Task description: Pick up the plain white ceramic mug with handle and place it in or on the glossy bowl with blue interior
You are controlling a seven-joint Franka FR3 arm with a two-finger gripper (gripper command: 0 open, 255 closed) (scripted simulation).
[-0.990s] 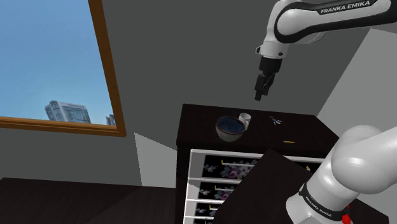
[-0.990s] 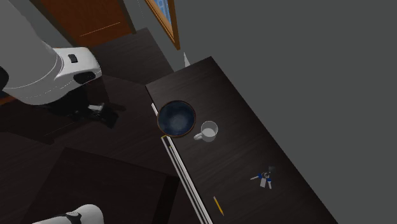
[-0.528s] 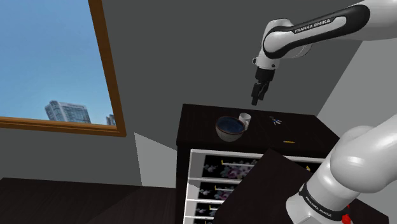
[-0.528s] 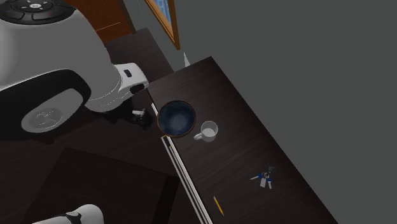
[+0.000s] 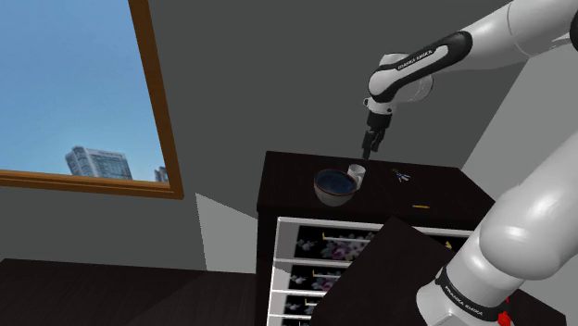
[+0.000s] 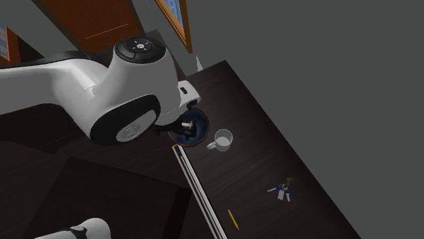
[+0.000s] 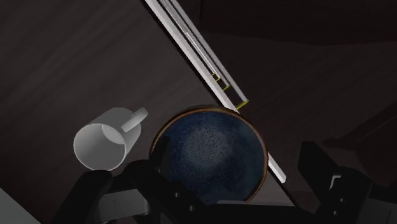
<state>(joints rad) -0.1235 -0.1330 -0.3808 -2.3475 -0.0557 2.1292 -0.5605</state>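
Note:
A plain white mug [image 5: 356,172] [image 6: 221,140] [image 7: 105,145] with a handle stands upright on the dark dresser top [image 5: 435,185]. It is just beside the glossy bowl [image 5: 334,185] [image 6: 197,133] [image 7: 210,156], which has a blue interior and a brown rim. My black gripper [image 5: 370,148] [image 7: 229,167] hangs well above both, over the bowl's side away from the mug. It is open, with nothing between its fingers [image 7: 159,191]. In the second exterior view the gripper covers part of the bowl.
Keys with blue tags [image 5: 401,175] [image 6: 282,191] and a yellow pencil [image 5: 420,205] [image 6: 232,218] lie farther along the dresser top. White-framed drawer fronts [image 5: 320,255] run below its front edge. A wood-framed window [image 5: 83,93] fills the shoulder view's left.
The arm has swung toward the shoulder view's left and stretched farther out, carrying the gripper from beside the dresser to above the bowl and mug. Mug and bowl have not moved.

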